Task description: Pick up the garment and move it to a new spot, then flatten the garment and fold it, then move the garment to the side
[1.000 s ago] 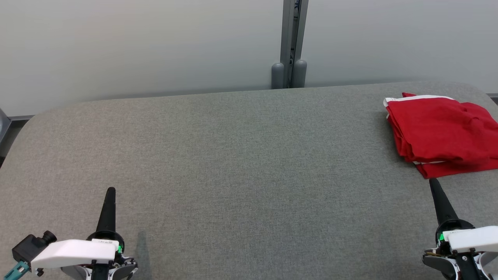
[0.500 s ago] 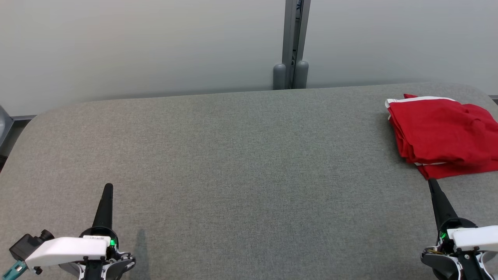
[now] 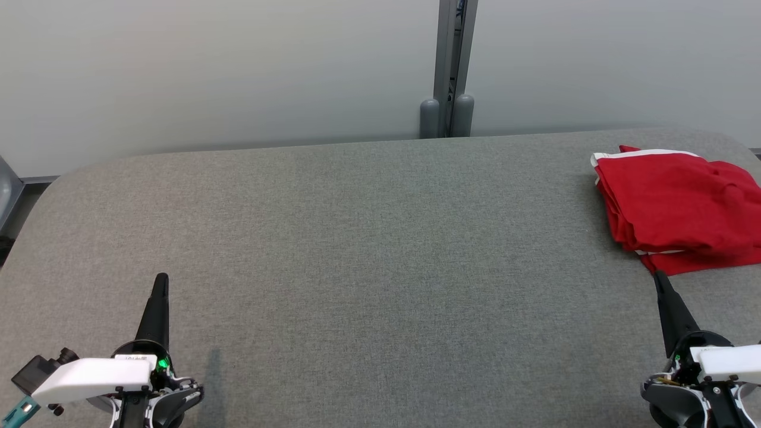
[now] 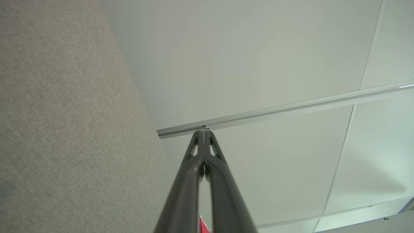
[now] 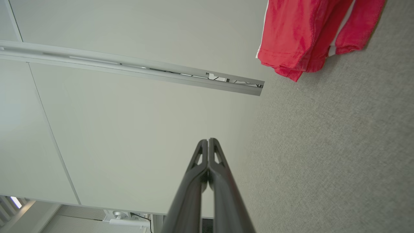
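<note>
Red garment (image 3: 678, 208) lies folded at the far right of the grey surface (image 3: 380, 249).
Left gripper (image 3: 161, 278) and right gripper (image 3: 657, 276) (both pinched closed, empty) rest near, the right just beside the cloth.

Head view: a grey, cloth-covered table (image 3: 368, 238) is stretching from side to side, its far corners curving off. Behind it a pale, smooth wall (image 3: 208, 65) is rising, and a grey metal post (image 3: 453, 53) is running up it, just right of centre. Two short grey cylinders (image 3: 429, 117) with rounded tops are standing at the post's foot, one on either side, at or just behind the table's far edge. At the left edge a grey slanted part (image 3: 6, 193) is showing, too cropped to identify. Right wrist view: a white device (image 5: 124, 220) with a dark cable (image 5: 142, 217) is sitting beyond the table, small and blurred.
</note>
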`<state>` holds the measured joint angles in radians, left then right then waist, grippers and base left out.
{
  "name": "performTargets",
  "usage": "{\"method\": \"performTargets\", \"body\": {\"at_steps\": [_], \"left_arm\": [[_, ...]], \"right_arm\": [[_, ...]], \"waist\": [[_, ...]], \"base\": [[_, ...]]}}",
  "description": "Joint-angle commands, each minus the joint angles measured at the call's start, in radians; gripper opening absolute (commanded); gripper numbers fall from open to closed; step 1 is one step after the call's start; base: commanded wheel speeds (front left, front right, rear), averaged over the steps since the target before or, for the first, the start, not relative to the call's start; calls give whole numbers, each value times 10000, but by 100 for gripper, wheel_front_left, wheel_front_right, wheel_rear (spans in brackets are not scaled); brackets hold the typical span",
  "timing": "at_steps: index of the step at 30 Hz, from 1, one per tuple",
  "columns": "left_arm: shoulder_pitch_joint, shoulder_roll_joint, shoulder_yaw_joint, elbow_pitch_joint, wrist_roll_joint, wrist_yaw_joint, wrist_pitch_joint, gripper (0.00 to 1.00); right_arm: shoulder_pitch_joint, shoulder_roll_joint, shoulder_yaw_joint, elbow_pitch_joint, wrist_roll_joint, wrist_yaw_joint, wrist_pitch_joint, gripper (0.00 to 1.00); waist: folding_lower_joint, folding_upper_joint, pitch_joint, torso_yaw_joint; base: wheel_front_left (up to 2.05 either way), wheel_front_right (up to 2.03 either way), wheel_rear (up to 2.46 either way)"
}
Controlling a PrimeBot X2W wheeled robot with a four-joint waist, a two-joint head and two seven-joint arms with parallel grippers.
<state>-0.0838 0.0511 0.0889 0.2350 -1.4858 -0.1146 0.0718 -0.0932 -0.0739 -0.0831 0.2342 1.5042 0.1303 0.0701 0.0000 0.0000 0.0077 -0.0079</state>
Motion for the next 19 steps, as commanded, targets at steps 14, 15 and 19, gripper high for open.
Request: {"method": "performTargets", "body": {"at_steps": [14,15,19], "left_arm": [[-302,64,194,85,-1066,-176,323,0],[-302,64,200,90,-1134,-186,339,0],[-309,55,235,116,-1320,-190,411,0]], "right_arm": [[-188,140,-223,88,940,7,330,0],[-193,151,-231,94,991,7,357,0],[-183,194,-266,121,1148,7,432,0]], "waist": [[0,0,-34,58],[0,0,-36,62],[0,0,-46,79]], "base": [[0,0,0],[0,0,0],[0,0,0]]}}
